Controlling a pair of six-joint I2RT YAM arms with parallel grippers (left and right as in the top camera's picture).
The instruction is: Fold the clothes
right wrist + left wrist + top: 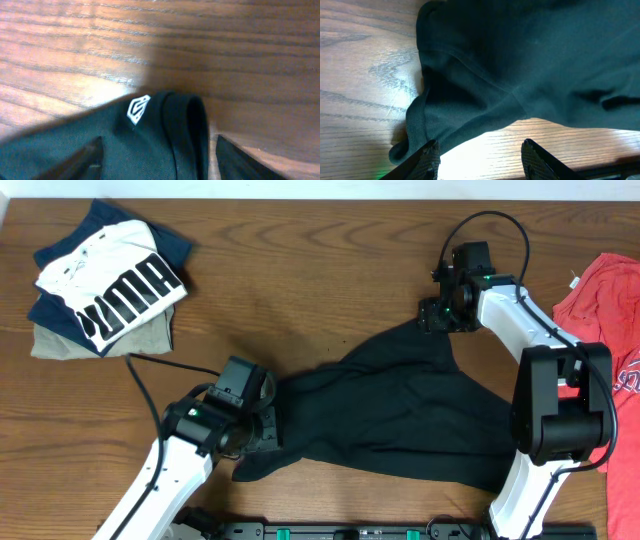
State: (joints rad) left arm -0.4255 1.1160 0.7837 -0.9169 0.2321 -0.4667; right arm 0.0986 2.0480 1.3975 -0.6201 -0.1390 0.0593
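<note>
**Two pairs spread wide, nothing clamped**

One black garment [400, 415] lies crumpled across the lower middle of the desk [300, 270] in the overhead view. It runs from a narrow tail at lower left to a broad mass at lower right, with a peak reaching toward the upper right.

The left fingers [427, 160] sit at the garment's left edge. In the left wrist view both of them stand wide apart near the bottom of the frame, with bare lit wood between them. A rolled seam of dark cloth lies just beside the left-hand one, and they grip nothing.

The right fingers [82, 162] are at the garment's upper peak. They too stand wide, one at lower left and one at lower right of the right wrist frame, and a folded hem lies between them unpinched. A small white hexagon logo [137, 107] shows clearly on that hem; any lettering beside it cannot be made out.

In the upper left of the overhead view a white PUMA shirt [115, 285] tops a stack of folded shirts, well apart from the black garment. A red T-shirt [600, 330] lies at the right edge of the frame, partly covered by the right arm [545, 380].
</note>
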